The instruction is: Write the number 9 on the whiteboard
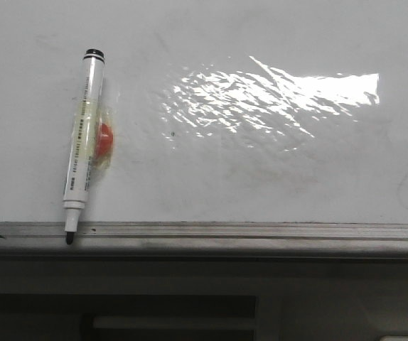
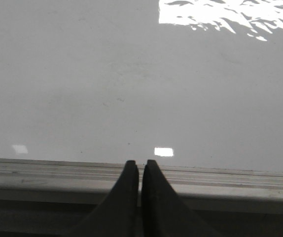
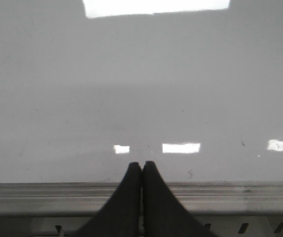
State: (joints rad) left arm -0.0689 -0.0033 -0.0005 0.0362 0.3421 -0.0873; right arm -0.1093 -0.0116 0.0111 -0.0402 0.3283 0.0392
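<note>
On the glossy white whiteboard [image 1: 275, 170], no 9 yet, lies a light, stiff, slick white plastic marker [image 1: 83, 142]; we'd pinch mid-barrel, left gripper [image 2: 140, 170] and right gripper [image 3: 141, 170] both closed, empty.

A white marker [image 1: 83, 145] with a black cap end lies on the whiteboard [image 1: 261, 177], tilted slightly, its dark tip pointing down and reaching the grey edge rail [image 1: 261, 231] that runs along the board's lower border. Just beside the marker's middle, touching it on its right, sits a small red round piece [image 1: 104, 139] under clear yellowish tape that wraps over the marker's barrel. Well to the right of the marker and a little higher, a bright patch of glare [image 1: 275, 96] spreads across the glossy surface. Faint grey smudges mark the board below the glare. No drawn line shows on the board. Below the rail lies a dark cabinet front [image 1: 190, 312].
</note>
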